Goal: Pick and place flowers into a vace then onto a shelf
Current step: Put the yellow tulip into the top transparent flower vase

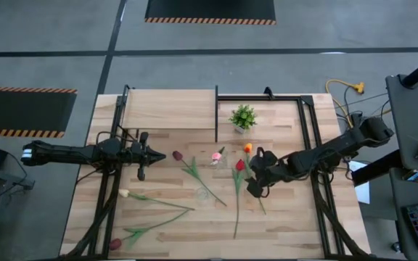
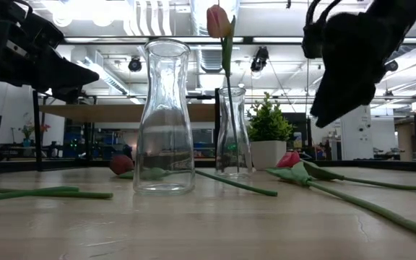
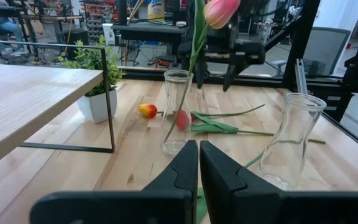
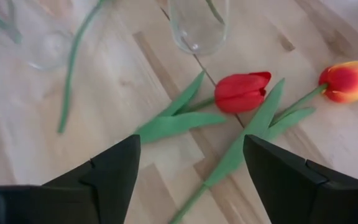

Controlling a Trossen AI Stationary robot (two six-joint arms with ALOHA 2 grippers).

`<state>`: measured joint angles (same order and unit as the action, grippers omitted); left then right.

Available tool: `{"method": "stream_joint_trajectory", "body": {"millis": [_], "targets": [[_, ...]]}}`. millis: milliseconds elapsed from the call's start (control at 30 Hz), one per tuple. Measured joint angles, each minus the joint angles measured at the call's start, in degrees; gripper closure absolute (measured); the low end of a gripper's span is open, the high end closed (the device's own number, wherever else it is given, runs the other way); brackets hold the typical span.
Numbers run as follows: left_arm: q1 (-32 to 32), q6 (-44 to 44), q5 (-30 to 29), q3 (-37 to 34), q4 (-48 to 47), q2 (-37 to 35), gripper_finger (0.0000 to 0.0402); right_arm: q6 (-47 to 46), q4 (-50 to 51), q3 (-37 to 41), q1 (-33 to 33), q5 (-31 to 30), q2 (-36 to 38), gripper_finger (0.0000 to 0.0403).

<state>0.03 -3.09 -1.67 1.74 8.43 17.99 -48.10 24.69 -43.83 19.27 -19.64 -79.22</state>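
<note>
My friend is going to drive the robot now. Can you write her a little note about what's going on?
Left gripper: jaws shut, holding nothing, hovering left of the vases.
Right gripper: jaws open, above the red tulip and the orange-yellow tulip, holding nothing.
Done: one pink tulip stands in the far vase. The near vase is empty.
Left: the red, orange-yellow, dark red and cream tulips, plus one more at the table's front-left, lie on the table. Nothing is on the shelf yet.
Next is probably the red tulip.
</note>
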Motion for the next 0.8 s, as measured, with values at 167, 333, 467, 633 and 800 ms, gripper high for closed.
{"method": "stream_joint_trajectory", "body": {"millis": [167, 333, 467, 633, 800], "targets": [[0.0, 0.0, 0.0, 0.0, 0.0, 0.0, 0.0402, 0.0, 0.0, 0.0, 0.0, 0.0, -3.5, 0.0137], [0.0, 0.0, 0.0, 0.0, 0.0, 0.0, 0.0402, -1.7, 0.0, 0.0, 0.0, 0.0, -5.4, 0.0145], [0.0, 0.0, 0.0, 0.0, 0.0, 0.0, 0.0402, -2.7, 0.1, 0.0, 0.0, 0.1, -6.1, 0.0151], [0.0, 0.0, 0.0, 0.0, 0.0, 0.0, 0.0402, -2.7, 0.0, 0.0, -0.2, 0.0, -6.6, 0.0153], [0.0, 0.0, 0.0, 0.0, 0.0, 0.0, 0.0402, -3.0, 0.1, 0.0, -0.1, -1.8, -6.6, 0.0152]]}}
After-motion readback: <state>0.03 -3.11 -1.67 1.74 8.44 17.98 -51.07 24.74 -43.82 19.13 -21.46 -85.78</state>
